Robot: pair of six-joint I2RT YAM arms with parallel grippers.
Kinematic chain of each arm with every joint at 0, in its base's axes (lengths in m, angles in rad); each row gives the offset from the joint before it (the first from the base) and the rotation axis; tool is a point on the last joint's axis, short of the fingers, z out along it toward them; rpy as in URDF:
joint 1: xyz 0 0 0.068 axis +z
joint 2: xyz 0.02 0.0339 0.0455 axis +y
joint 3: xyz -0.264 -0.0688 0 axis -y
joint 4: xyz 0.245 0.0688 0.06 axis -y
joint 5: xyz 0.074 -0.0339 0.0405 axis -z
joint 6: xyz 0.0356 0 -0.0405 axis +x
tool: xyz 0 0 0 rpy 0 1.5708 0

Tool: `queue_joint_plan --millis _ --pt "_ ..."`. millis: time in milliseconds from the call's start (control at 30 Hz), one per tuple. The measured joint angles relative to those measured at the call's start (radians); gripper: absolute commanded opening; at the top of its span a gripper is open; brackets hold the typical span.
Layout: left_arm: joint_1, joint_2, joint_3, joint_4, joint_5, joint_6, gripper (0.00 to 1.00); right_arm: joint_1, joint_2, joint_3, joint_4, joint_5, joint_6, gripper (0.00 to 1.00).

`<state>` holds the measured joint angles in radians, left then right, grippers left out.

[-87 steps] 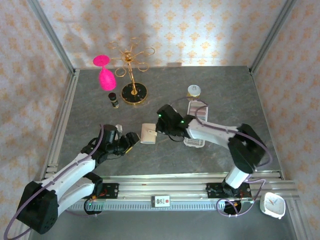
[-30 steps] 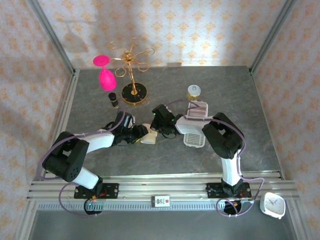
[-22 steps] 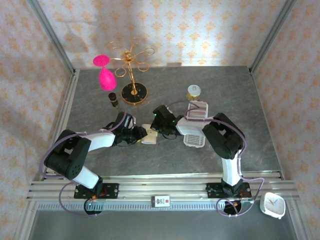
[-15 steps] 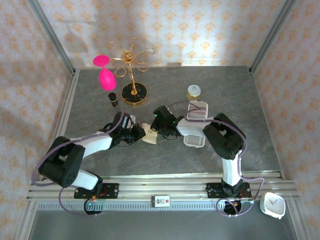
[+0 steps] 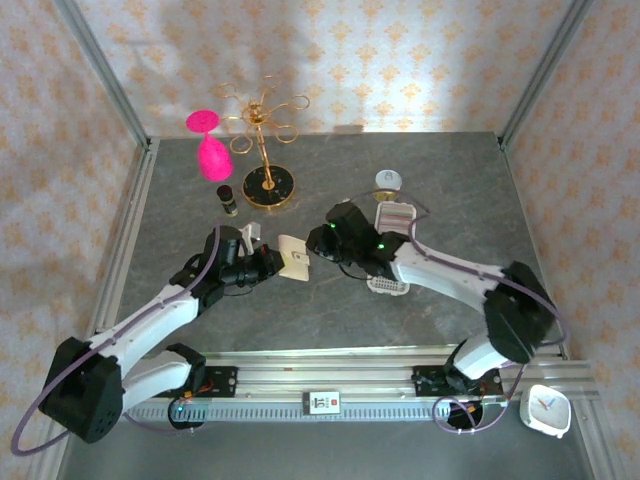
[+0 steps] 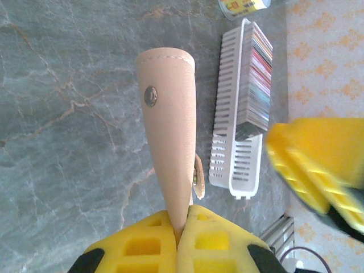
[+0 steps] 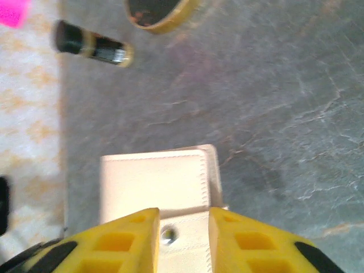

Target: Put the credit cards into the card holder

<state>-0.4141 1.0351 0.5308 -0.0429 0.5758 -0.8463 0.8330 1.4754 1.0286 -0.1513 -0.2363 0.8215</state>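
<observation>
The beige card holder (image 5: 292, 258) hangs just above the table's middle, and my left gripper (image 5: 270, 262) is shut on its left edge. In the left wrist view the card holder (image 6: 168, 125) stands edge-on, folded, with its snap stud showing, pinched in my left gripper (image 6: 183, 213). My right gripper (image 5: 318, 243) is at its right side. In the right wrist view my right gripper (image 7: 183, 215) is open, its fingers either side of the snap tab (image 7: 177, 239) of the card holder (image 7: 152, 179). The credit cards (image 6: 254, 79) stand stacked in the white tray (image 6: 230, 142).
The white perforated tray (image 5: 388, 282) lies right of the holder, a small can (image 5: 389, 180) behind it. A gold stand (image 5: 266, 185), a dark bottle (image 5: 228, 199) and a pink glass (image 5: 210, 152) are at the back left. The metal rail (image 5: 330, 365) runs along the near edge.
My left gripper has shut on the card holder and drawn it slightly left and up. My right gripper has let go of it and opened, rising a little at the holder's right side.
</observation>
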Motion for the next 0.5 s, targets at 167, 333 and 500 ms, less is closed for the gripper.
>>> queue_joint_plan --millis 167,333,500 --pt "-0.108 -0.096 0.018 -0.071 -0.093 -0.021 0.00 0.006 -0.140 -0.031 -0.057 -0.019 -0.025 0.38" --pt "-0.233 -0.148 0.091 -0.172 -0.249 -0.082 0.00 0.006 -0.262 -0.053 -0.145 -0.021 -0.025 0.37" --pt "-0.418 -0.140 0.156 -0.251 -0.435 -0.175 0.00 0.007 -0.371 -0.080 -0.211 -0.050 -0.021 0.37"
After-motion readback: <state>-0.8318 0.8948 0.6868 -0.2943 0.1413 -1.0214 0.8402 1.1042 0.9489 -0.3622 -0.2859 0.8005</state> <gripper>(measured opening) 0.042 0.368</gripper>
